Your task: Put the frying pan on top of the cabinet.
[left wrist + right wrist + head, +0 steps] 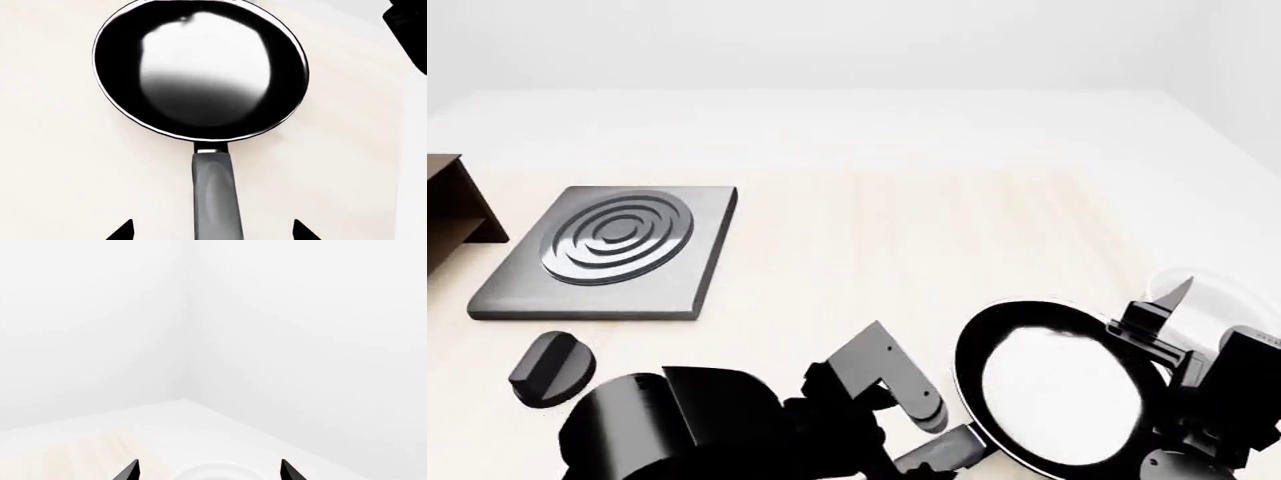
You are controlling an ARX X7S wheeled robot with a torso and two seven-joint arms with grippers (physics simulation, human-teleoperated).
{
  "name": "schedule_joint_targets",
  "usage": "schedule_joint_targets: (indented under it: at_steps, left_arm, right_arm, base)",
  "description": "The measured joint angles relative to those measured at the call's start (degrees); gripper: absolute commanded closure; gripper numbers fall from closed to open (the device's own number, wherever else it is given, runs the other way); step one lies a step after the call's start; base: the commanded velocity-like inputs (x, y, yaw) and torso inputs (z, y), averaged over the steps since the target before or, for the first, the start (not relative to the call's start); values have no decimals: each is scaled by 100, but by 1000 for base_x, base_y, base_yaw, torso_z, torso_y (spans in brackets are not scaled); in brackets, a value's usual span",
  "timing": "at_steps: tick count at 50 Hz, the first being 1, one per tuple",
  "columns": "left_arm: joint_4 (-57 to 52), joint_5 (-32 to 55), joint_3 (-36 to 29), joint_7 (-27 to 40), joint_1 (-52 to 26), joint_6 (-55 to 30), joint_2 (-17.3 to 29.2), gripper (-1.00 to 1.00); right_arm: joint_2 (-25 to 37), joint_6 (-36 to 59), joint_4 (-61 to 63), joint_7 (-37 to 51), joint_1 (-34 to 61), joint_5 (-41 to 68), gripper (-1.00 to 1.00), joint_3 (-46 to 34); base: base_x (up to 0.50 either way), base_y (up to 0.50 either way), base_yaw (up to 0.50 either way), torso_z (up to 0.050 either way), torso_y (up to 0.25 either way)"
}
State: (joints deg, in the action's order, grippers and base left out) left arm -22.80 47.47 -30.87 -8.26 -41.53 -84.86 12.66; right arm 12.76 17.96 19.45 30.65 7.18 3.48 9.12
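Note:
The frying pan (1052,385) lies on the pale table at the near right, black with a white-reflecting inside. In the left wrist view the pan (200,70) fills the frame and its long handle (217,195) runs between the fingertips. My left gripper (213,232) is open, with its jaws wide on either side of the handle and not touching it. My right gripper (209,472) is open and empty, raised just beyond the pan's right rim. The dark brown cabinet (454,205) shows only as a corner at the far left edge.
A flat dark grey hotplate with rings (614,250) lies left of centre, with a black knob (551,365) in front of it. A white bowl (1228,290) sits at the right edge, under my right gripper. White walls stand behind the table.

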Motion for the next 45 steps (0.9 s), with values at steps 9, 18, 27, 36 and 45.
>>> schedule_joint_targets:
  at_steps: [9, 18, 27, 36, 45]
  left_arm:
    - [495, -110, -421, 105, -88, 130, -107, -100]
    - [1018, -267, -808, 108, -157, 317, -225, -100]
    - [1535, -428, -1142, 9, -224, 579, -295, -100]
    - [2025, -547, -1432, -181, -270, 865, -338, -100]
    - [2471, -611, -1658, -406, -338, 1156, -390, 100]
  right_arm:
    - [15, 6, 21, 13, -1, 17, -100, -30]
    - [21, -29, 20, 17, -22, 42, -100, -61]
    - [25, -83, -2, 18, -41, 62, -100, -103]
    - [33, -110, -20, 7, -36, 82, -100, -167]
    - [48, -132, -56, -18, -15, 105, -100, -240]
  base:
    - [0, 0, 0, 0, 0]
    - [0, 0, 0, 0, 0]
    - [0, 0, 0, 0, 0]
    - [0, 0, 0, 0, 0]
    - [0, 0, 0, 0, 0]
